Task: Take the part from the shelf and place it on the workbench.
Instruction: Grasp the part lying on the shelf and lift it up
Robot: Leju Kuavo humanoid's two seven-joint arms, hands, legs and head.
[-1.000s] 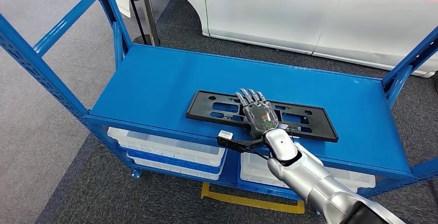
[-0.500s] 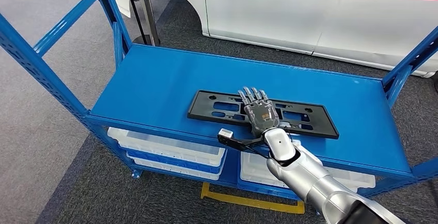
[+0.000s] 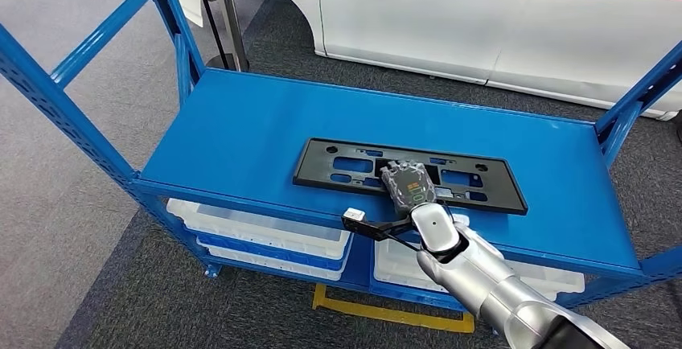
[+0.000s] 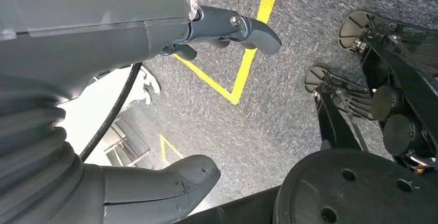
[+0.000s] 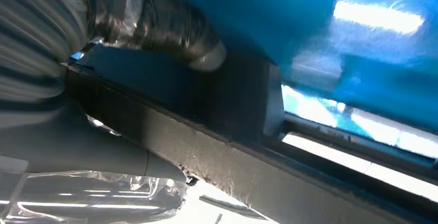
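Since a second ago the right hand (image 3: 408,186) has curled its fingers down: they lay spread flat across the long flat black plastic plate with cut-out slots (image 3: 346,164), and now they are tucked over its near edge, knuckles up. In the right wrist view the thick grey thumb sits under the dark edge of the plate (image 5: 217,152) while a darker finger (image 5: 155,28) presses from the other side, so I judge the hand is gripping the plate, though how firm that hold is I cannot tell.

Going from left to right along the blue metal shelf (image 3: 233,124), the plate begins left of the shelf's middle and runs lengthwise across it, ending short of the shelf's right post, parallel to its front edge and lying flat on it. The hand grips it just right of the plate's middle, on the side nearest the robot.

The left hand (image 4: 155,146) hangs low over grey carpet with yellow tape lines (image 4: 243,74), well apart from the shelf, fingers apart and holding nothing. The right hand is plainly the nearer one, and the lift will probably have to keep that long axis level.
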